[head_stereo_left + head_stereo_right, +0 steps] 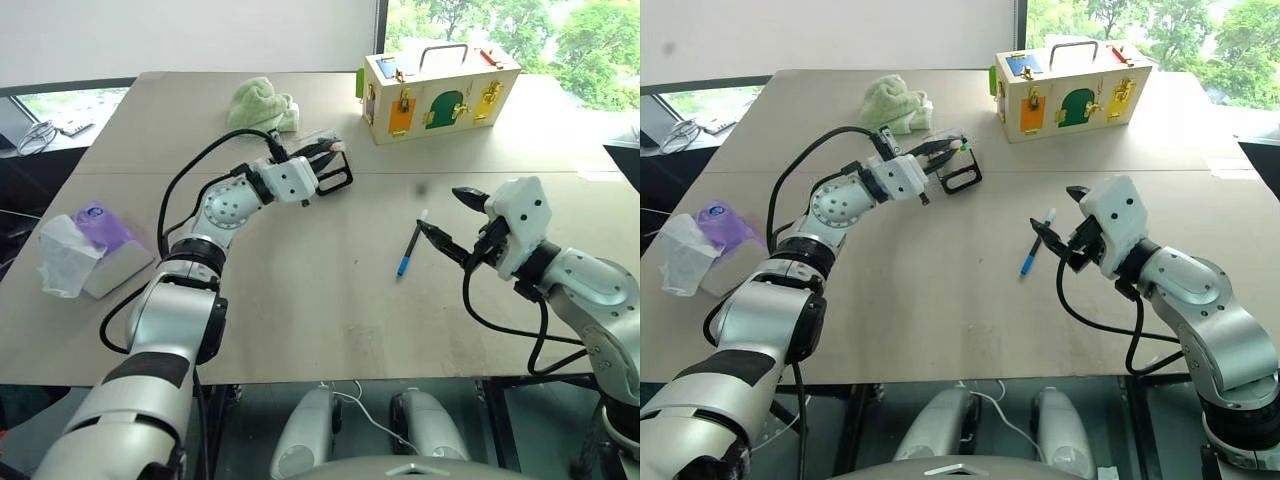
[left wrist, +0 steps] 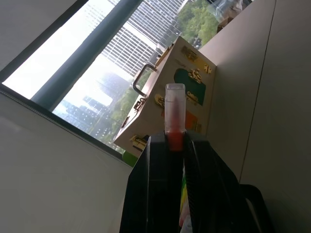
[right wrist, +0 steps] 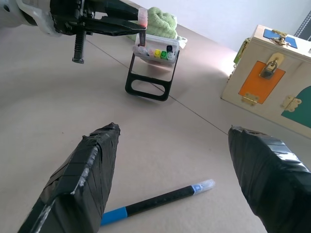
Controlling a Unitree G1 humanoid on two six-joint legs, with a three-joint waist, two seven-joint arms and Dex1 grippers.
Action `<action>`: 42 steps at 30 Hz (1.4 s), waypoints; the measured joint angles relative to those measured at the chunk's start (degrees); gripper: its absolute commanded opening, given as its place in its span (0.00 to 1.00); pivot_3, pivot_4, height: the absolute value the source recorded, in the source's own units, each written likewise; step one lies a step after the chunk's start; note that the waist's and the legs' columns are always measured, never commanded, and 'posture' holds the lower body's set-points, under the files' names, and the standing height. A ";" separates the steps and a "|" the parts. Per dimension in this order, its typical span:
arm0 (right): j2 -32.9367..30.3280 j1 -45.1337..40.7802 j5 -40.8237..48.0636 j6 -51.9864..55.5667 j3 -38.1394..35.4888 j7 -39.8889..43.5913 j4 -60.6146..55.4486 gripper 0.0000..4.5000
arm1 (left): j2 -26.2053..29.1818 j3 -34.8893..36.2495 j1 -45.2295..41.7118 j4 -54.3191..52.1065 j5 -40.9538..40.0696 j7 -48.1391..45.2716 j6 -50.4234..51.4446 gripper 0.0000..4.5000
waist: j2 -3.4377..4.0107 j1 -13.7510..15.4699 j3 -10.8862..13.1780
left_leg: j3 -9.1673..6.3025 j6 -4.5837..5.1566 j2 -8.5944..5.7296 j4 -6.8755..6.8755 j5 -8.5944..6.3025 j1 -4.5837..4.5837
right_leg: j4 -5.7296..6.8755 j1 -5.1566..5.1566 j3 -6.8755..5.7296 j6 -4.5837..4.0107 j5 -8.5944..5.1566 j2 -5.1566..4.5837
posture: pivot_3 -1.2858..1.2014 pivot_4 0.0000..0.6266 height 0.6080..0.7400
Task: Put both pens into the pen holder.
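— What is the left gripper (image 3: 138, 22) doing?

— Its fingers are clamped on the pen with orange ends (image 2: 174, 116), whose capped tip sticks out past the fingertips. That tip points up, and the pen's other end is down at the pen holder (image 3: 154, 50), just in front of the gripper. The green cloth (image 1: 262, 103) lies beyond the holder, and the yellow wooden box (image 1: 440, 92) is well off to the gripper's right.

— And the right gripper (image 1: 447, 218)?

— Its two fingers stand wide apart, with nothing between them. The blue-ended pen (image 3: 158, 200) lies flat on the table (image 1: 300, 300) just ahead of the fingertips, not touching either finger.
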 measured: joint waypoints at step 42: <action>-4.06 15.67 1.03 -0.36 -13.24 -2.48 -7.32 0.87 | -31.94 -6.75 -28.66 4.58 -26.17 -11.14 121.93 0.69 | 0.00 -1.11 0.03 | 0.05 -0.01 -0.02 -0.05 0.00 -0.01 | 0.02 -0.03 0.20 0.08 -0.15 0.02 | 0.52 0.24 1.00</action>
